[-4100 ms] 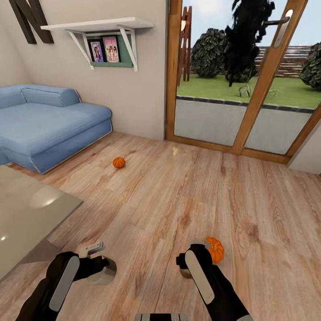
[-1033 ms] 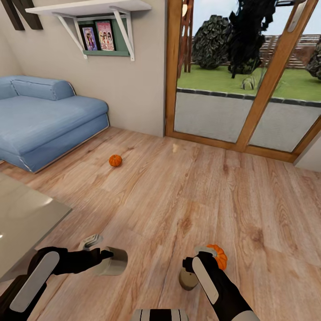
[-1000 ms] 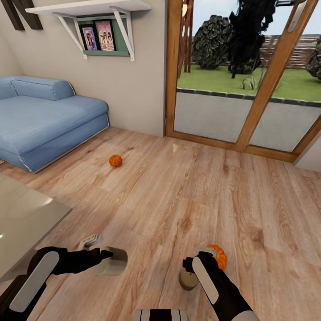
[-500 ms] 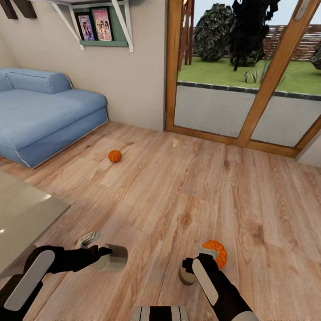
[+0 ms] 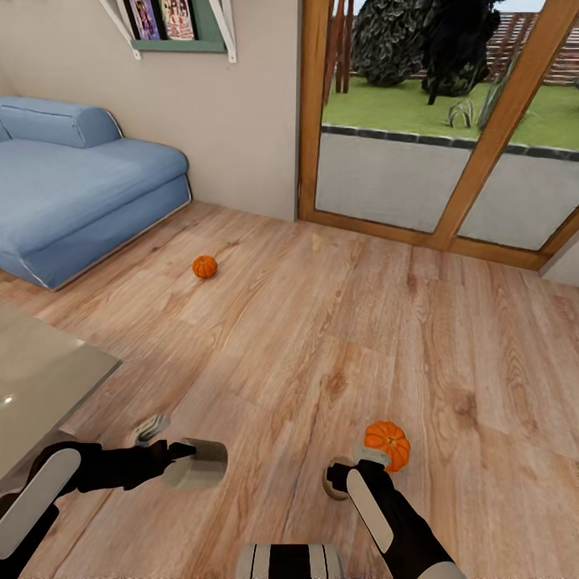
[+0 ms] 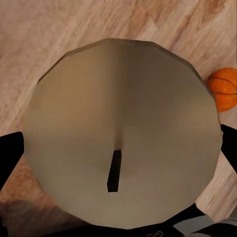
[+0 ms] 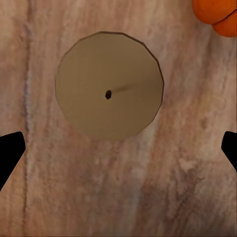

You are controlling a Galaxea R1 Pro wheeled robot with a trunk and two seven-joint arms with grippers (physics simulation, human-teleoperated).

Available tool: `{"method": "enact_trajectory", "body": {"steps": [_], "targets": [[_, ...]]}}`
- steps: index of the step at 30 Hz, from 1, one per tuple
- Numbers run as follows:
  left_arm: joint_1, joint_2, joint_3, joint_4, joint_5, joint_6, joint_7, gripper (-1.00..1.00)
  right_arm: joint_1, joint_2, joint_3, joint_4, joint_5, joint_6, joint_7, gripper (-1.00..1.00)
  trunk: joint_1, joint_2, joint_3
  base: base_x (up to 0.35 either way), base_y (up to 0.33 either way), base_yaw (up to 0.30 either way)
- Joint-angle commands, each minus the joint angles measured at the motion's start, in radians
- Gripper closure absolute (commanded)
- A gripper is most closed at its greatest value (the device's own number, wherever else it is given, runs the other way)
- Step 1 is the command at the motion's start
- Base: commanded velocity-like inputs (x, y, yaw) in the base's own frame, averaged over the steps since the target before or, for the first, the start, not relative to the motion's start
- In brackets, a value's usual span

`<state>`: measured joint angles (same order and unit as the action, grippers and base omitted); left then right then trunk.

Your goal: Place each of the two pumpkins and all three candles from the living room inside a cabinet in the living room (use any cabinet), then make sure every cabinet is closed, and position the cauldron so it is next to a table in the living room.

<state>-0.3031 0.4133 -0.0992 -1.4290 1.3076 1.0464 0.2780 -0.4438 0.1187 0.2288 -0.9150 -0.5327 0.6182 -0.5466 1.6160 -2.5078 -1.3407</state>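
Note:
My left gripper [image 5: 181, 462] is shut on a stubby grey-beige candle [image 5: 199, 464], held above the floor. In the left wrist view that candle [image 6: 121, 133] shows its top and black wick, with a black finger on each side. My right gripper [image 5: 342, 476] hangs open over a second candle [image 7: 108, 91] that stands on the wood floor, its fingertips [image 7: 10, 153] wide apart on either side. One orange pumpkin [image 5: 387, 445] lies just beyond that candle. Another pumpkin [image 5: 204, 266] lies farther off, near the sofa.
A blue sofa [image 5: 72, 193] stands at the far left. The glass table [image 5: 40, 378] has its corner close to my left arm. A wood-framed glass door [image 5: 450, 121] to the garden closes the far side. Bare wood floor [image 5: 338, 322] lies between.
The head view has tilted down, so the wall shelf and the room have slid upward. The left gripper still holds its candle. The right gripper now sits more directly over the floor candle.

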Motion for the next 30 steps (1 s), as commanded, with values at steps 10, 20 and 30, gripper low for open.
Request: {"method": "enact_trajectory", "body": {"steps": [10,20,30], "targets": [[-0.001,0.001,-0.002,-0.001,0.012,0.001,0.010,1.00,0.000,0.003,0.005,-0.001,-0.013,-0.021,-0.010,-1.00,0.004,-0.003,-0.040,0.000,0.000,0.000],[-0.001,0.001,-0.002,-0.001,0.012,0.001,0.010,1.00,0.000,0.002,0.045,0.000,-0.011,-0.029,-0.010,-1.00,0.009,-0.005,-0.078,0.000,0.000,0.000],[-0.001,0.001,-0.001,-0.002,0.012,0.001,0.010,1.00,-0.048,0.012,0.046,0.032,-0.010,-0.064,-0.009,-1.00,0.010,-0.006,-0.086,0.000,0.000,0.000]]}}
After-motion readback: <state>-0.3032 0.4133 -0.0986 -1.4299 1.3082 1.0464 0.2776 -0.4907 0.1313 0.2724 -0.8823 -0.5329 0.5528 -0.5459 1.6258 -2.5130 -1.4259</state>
